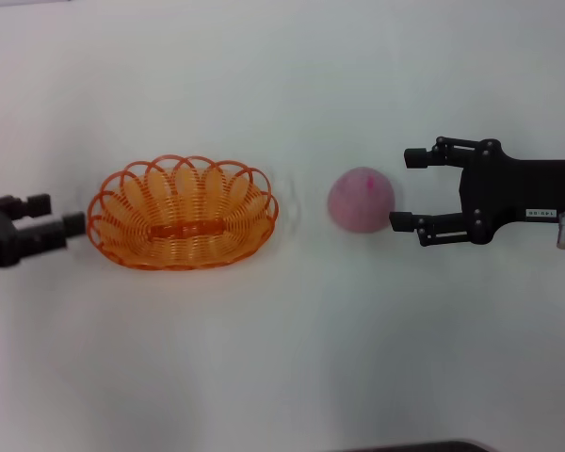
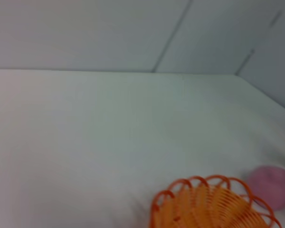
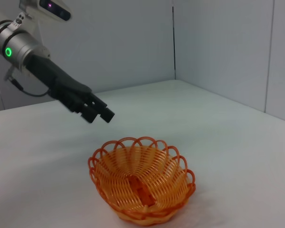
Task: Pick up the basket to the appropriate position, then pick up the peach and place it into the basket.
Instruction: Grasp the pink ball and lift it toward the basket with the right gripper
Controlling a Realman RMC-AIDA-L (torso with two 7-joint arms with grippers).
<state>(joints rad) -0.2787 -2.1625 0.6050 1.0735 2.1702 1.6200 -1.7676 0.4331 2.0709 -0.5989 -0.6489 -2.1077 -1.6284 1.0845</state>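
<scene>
Flanking the peach [image 1: 362,200], right gripper [image 1: 407,191] gapes (basket [image 1: 181,213] empty).

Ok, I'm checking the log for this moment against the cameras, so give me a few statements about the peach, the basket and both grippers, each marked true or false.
1. The peach lies inside the basket. False: it sits on the table to the basket's right, apart from it.
2. The right gripper is open, its fingers either side of the peach's right edge. True.
3. The basket is empty. True: only its flat orange bar shows at the bottom.
4. The left gripper has lifted the basket off the table. False: the basket rests on the table, and the gripper sits just beyond its left rim, holding nothing.
5. The peach is green all over. False: it is pink with a darker pink streak.
</scene>
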